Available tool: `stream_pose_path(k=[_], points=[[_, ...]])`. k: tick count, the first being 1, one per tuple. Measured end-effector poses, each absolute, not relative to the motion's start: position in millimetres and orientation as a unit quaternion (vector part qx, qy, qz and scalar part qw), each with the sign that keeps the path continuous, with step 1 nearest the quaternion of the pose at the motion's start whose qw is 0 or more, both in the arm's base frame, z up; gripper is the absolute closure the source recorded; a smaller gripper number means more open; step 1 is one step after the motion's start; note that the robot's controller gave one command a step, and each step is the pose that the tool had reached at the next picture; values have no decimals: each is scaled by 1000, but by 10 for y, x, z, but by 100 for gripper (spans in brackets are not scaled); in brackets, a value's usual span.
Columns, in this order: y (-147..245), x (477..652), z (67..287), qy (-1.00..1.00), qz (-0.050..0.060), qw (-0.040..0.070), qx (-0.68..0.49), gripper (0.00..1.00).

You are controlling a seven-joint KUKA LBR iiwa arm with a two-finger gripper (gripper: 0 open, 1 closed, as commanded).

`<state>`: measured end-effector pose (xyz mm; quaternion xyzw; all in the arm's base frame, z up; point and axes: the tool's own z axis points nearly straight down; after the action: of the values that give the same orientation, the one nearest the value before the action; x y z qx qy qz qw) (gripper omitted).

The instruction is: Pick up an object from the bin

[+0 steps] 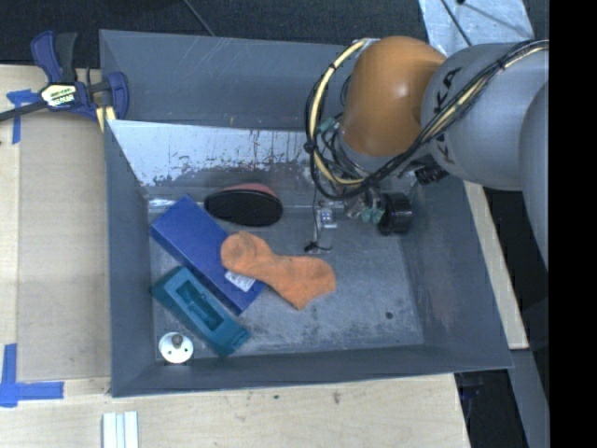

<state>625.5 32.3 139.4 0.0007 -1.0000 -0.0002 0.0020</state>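
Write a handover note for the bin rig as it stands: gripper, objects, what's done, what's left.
Gripper: low over mid-bin, right of the black oval thing, near the right end of the orange cloth; nothing visibly held.
Other things, left side: blue flat box, teal moulded piece, small silver round piece.
Done: nothing picked.
Left: grasp one thing and lift it out; the cloth looks nearest.
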Motion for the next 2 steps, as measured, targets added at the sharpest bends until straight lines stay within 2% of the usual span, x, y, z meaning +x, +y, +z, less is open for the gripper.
stream_pose_path(k=[1,2], points=[[321,6267,1445,-1000,0,-2,1,0],[228,5990,972,-999,0,-3,49,0]])
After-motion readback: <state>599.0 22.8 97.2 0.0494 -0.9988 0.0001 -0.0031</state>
